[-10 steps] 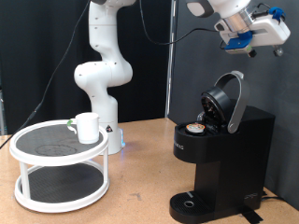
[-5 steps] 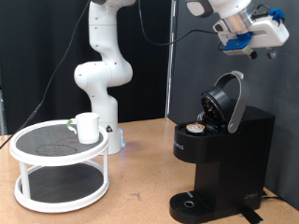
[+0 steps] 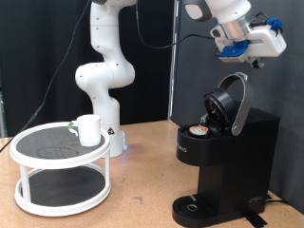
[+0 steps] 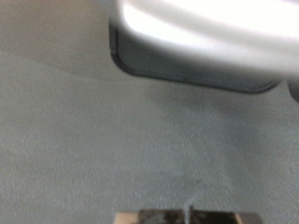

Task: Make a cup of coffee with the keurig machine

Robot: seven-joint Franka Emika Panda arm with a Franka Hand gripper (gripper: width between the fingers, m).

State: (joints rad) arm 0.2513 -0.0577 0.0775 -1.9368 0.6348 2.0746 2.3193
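Since a second ago the pincer (image 3: 249,59) has drifted toward the exterior view's left and slightly down, hanging in the air above the keurig machine (image 3: 226,161); its fingers are nearly together and still closing. That machine stands on the counter (image 3: 142,195) with its lid (image 3: 228,103) raised and a pod (image 3: 199,129) in the chamber. Well apart, the cup (image 3: 88,129) sits on the top tier of a white round stand (image 3: 59,171) at the exterior view's left.
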